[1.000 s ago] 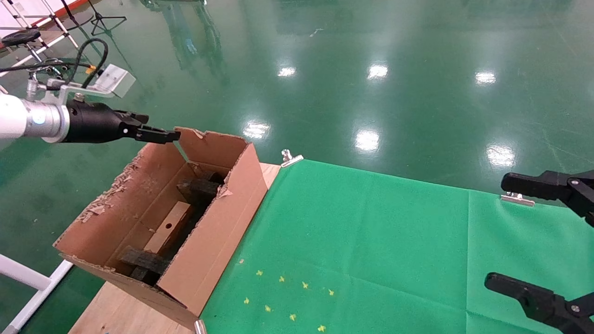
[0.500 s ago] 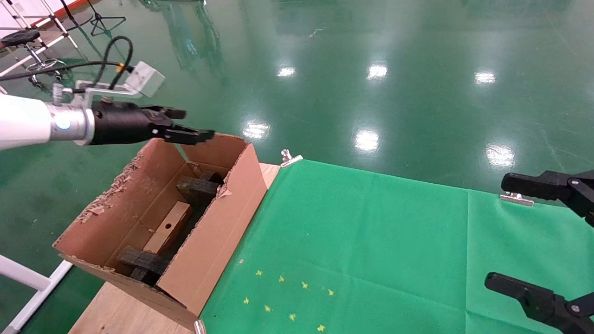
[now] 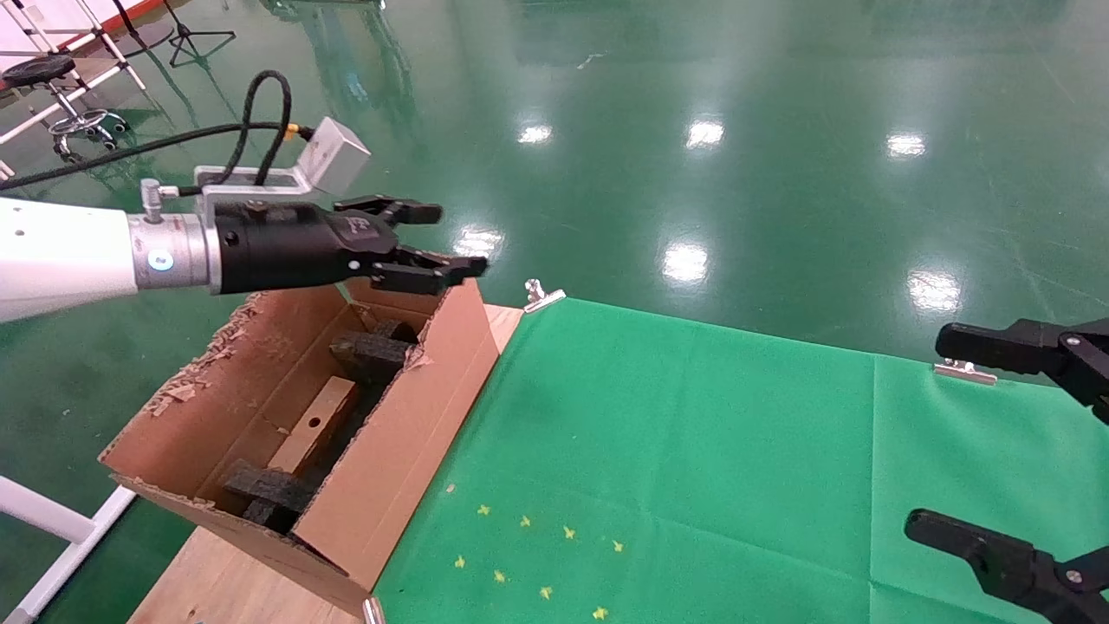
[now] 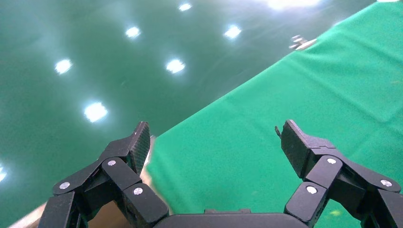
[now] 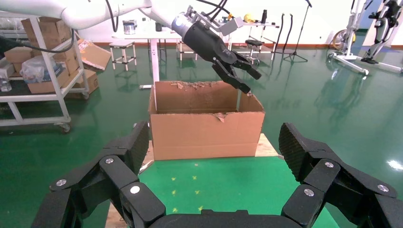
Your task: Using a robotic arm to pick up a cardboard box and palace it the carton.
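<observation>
The carton (image 3: pixel 407 433) stands open at the table's left end, with ragged flaps and black foam pieces (image 3: pixel 372 351) inside; its long side faces the right wrist view (image 5: pixel 204 128). A flat tan strip with a hole (image 3: pixel 312 425) lies between the foam. The cardboard box is in view. My left gripper (image 3: pixel 455 238), on the white arm, hovers above the carton's far right corner. It is open and holds nothing (image 4: pixel 215 137), and it also shows from afar (image 5: pixel 252 81). At the right my right gripper (image 3: pixel 931 431) hangs open and empty (image 5: pixel 214 137).
A green cloth (image 3: pixel 693 451) covers the table, held by metal clips (image 3: pixel 544 296) at its far edge. Small yellow marks (image 3: pixel 537 555) dot the cloth near the carton. Bare wood (image 3: pixel 243 589) shows under the carton. Shelves and stands (image 5: pixel 43 71) are beyond, on the green floor.
My left gripper has travelled rightwards over the carton's far end, from beyond its left flap to its right corner. Its fingers show wider apart now. The right arm has not moved.
</observation>
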Available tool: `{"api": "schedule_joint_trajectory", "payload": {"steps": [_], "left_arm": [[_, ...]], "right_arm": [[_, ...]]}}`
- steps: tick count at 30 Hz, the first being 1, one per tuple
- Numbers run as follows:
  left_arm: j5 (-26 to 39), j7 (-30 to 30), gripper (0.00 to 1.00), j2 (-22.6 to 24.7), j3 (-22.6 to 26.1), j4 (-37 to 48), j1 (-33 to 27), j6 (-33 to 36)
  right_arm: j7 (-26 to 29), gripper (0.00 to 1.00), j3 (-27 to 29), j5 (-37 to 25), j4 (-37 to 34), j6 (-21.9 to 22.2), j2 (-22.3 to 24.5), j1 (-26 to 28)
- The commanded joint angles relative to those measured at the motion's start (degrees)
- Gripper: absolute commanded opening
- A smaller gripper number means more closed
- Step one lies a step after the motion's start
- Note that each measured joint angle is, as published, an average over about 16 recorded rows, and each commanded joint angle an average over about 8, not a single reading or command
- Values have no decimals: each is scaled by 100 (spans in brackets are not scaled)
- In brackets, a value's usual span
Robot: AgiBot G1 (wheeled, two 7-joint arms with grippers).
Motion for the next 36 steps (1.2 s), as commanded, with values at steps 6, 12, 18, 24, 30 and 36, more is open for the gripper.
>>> {"api": "schedule_joint_trajectory", "payload": {"steps": [6, 12, 18, 24, 30, 36], "left_arm": [[-654, 136, 100, -52, -227, -642, 495, 245], [-1221, 253, 100, -97, -423, -1199, 924, 457], [-1796, 373, 100, -142, -623, -1764, 1359, 672], [-2364, 491, 100, -187, -820, -2322, 1790, 885], [-2937, 609, 100, -233, -1018, -2885, 2223, 1099], [-3376, 696, 100, -266, -1169, -3318, 2554, 1265]], "right_arm": [[0, 100, 0, 0, 0, 0, 0, 0], [0, 100, 0, 0, 0, 0, 0, 0], [0, 100, 0, 0, 0, 0, 0, 0], [0, 100, 0, 0, 0, 0, 0, 0], [0, 100, 0, 0, 0, 0, 0, 0], [0, 100, 0, 0, -1, 1, 0, 0]]}}
